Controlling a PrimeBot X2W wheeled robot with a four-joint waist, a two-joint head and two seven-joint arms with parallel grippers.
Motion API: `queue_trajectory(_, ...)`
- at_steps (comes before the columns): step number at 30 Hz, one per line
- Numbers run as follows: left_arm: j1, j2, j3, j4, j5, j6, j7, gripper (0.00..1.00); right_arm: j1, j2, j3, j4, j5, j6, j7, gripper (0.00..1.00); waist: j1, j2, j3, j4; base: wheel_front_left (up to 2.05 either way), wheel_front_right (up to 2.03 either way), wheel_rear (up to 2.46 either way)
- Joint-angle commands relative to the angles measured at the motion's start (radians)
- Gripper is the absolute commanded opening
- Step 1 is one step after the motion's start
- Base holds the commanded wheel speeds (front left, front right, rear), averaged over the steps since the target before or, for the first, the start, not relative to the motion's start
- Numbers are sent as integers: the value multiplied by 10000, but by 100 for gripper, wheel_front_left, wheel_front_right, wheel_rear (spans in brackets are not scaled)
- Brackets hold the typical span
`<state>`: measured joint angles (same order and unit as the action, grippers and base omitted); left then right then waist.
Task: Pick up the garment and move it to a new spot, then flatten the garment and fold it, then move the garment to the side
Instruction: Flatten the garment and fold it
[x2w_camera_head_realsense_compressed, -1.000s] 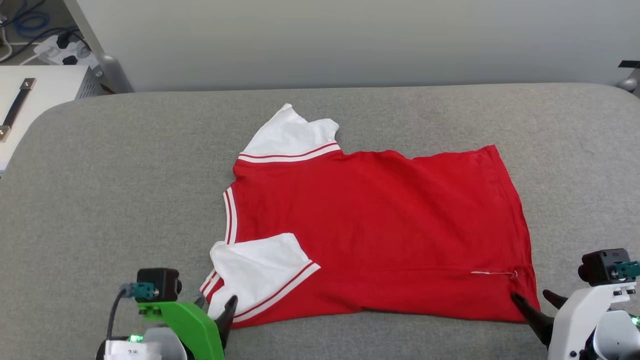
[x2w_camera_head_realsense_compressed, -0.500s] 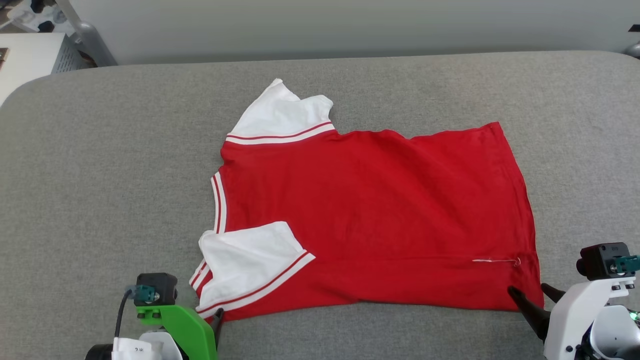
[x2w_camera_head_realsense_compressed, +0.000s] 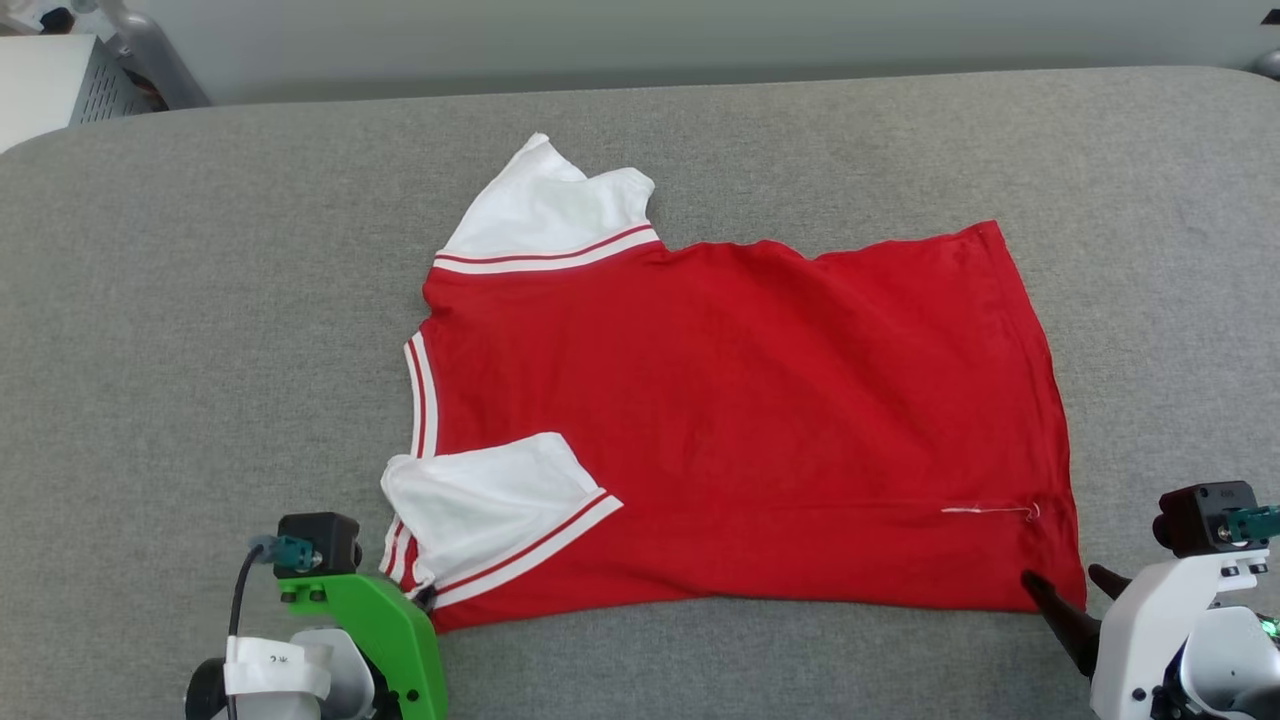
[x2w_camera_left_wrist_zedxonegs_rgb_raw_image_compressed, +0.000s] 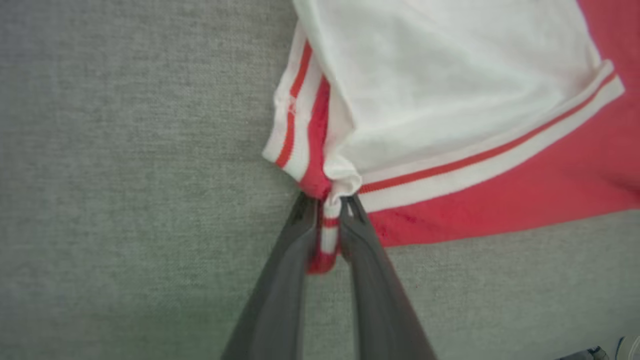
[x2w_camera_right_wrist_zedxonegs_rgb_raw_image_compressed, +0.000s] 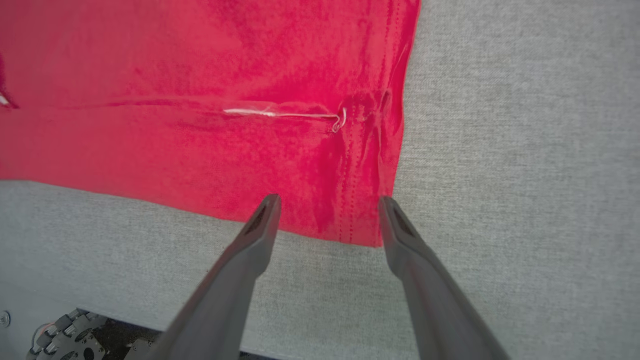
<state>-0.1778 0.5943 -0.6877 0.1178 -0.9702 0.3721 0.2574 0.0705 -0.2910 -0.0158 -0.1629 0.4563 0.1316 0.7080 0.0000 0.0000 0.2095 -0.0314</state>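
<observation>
No writing here can be read with any certainty. A white tag (x2w_camera_head_realsense_compressed: 272, 664) wrapped round the left arm (x2w_camera_head_realsense_compressed: 375, 640), at the near left edge of the grey fabric-covered table (x2w_camera_head_realsense_compressed: 200, 300), carries a couple of small dark marks. They are too small and blurred to make out.

Bright, even light; wrist views slightly soft.
</observation>
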Motion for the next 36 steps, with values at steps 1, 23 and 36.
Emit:
queue_trajectory(1, 166, -191, -198, 305, -81, -33, 136, 0, -125, -50, -9, 82, -158, -9, -69, 100, 0, 0, -113, 70, 0, 0, 0)
queue_trajectory(23, 104, 285, 107, -1561, 109, -335, -523, 0, -605, 135, -237, 2415, -882, -9, -291, 88, 0, 0, -191, 771, 0, 0, 0)
queue_trajectory(36, 200, 612, -146, -1219, 241, -557, -343, 0, -725, -455, -125, 2595, -328, -9, -132, 0, 0, 0, -619, 605, 0, 0, 0)
